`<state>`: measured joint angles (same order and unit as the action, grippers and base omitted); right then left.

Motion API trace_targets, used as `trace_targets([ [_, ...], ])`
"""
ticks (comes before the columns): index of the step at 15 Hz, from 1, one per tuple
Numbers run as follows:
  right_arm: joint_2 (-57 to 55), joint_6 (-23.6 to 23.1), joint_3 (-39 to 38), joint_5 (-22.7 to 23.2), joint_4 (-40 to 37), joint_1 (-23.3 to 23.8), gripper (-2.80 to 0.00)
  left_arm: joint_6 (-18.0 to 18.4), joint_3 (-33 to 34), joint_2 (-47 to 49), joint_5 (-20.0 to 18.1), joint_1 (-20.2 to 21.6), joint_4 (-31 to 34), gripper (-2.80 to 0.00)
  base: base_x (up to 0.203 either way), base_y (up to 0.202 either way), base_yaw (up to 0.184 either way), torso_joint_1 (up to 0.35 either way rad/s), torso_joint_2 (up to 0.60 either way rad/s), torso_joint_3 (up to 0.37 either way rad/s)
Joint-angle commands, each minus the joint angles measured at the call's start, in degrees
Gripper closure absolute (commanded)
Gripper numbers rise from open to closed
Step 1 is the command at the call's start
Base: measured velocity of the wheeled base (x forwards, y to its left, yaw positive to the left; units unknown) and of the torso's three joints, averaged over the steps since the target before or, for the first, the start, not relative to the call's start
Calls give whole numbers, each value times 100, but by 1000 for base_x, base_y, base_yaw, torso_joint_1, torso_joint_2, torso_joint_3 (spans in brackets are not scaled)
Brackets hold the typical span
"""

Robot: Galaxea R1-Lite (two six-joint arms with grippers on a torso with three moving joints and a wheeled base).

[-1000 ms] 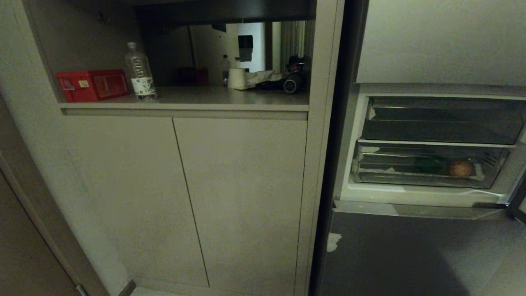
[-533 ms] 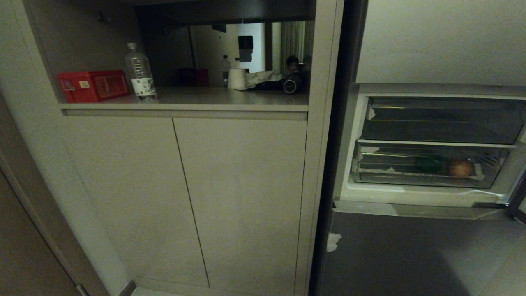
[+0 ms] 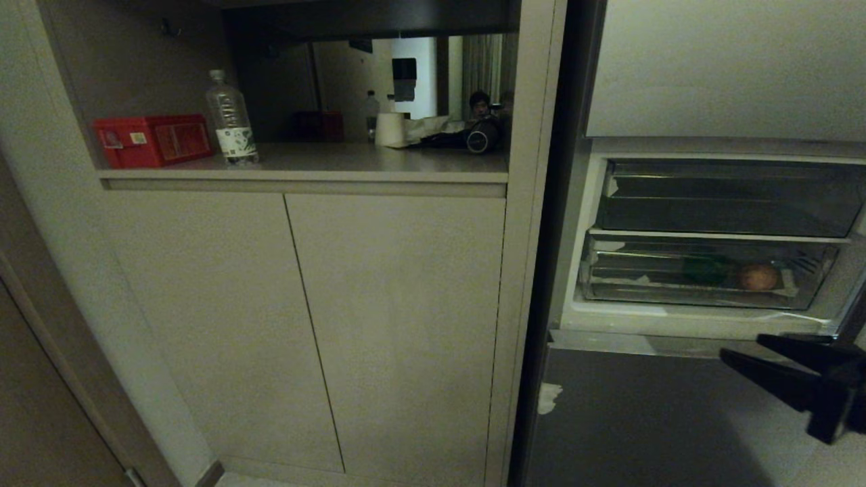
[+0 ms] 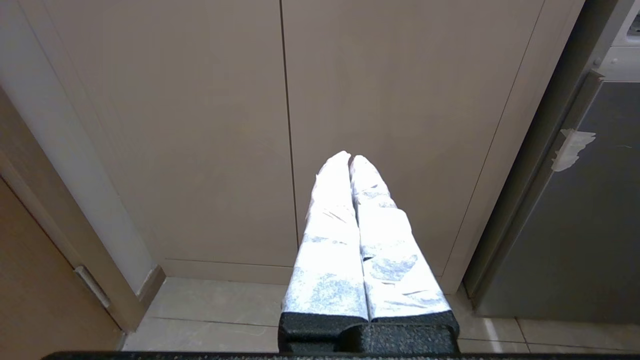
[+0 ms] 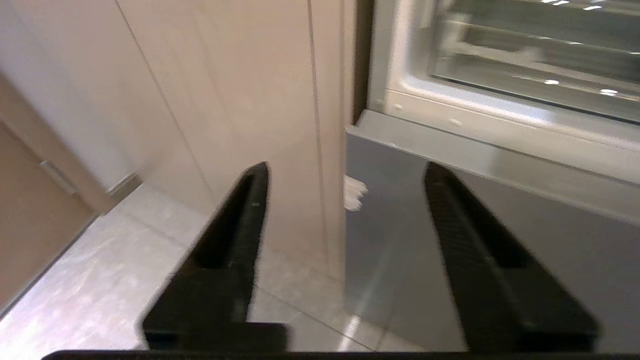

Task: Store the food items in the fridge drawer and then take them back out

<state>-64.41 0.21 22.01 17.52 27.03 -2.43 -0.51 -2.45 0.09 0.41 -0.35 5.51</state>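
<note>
The fridge drawer (image 3: 703, 274) is a wide clear bin in the open fridge, its long axis running left to right and its front wall facing out toward the robot. It sits pushed in under a darker, shallower tray (image 3: 731, 199) that lies the same way directly above it. Inside the drawer are 2 food items, side by side and apart from each other: the dark green item (image 3: 707, 269) near the middle and the tan-brown item (image 3: 759, 276) to its right. Both are rounded, so neither shows a clear long axis. Scraps of white tape (image 3: 788, 289) cling to the drawer's front wall at the right.

The right pincer (image 3: 744, 345) is low at the right of the head view, below the drawer and in front of the grey lower fridge door (image 3: 643, 419), its 2 dark fingers (image 5: 235, 240) spread apart with nothing between them, pointing left. The left pincer (image 4: 350, 159) hangs low before the beige cabinet doors (image 4: 200, 125), clenched tip to tip and empty.

On the shelf (image 3: 304, 166) above the cabinet doors stand a red box (image 3: 152, 140) and, just beside it, 1 upright clear water bottle (image 3: 231, 118).
</note>
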Motion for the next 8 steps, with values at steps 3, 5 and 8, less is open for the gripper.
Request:
trace_targets([
  [3, -3070, 18, 473, -232, 2225, -179, -280, -2, -1, 0, 2, 0, 3, 0, 0, 0, 0, 0, 0, 0],
  [5, -3718, -5, 682, -601, 3078, -216, -280, -2, 8, 0, 2, 0, 3, 0, 0, 0, 0, 0, 0, 0],
  [8, -4132, -46, 918, -1244, 3568, -255, -280, -2, -1, 0, 2, 0, 3, 0, 0, 0, 0, 0, 0, 0],
])
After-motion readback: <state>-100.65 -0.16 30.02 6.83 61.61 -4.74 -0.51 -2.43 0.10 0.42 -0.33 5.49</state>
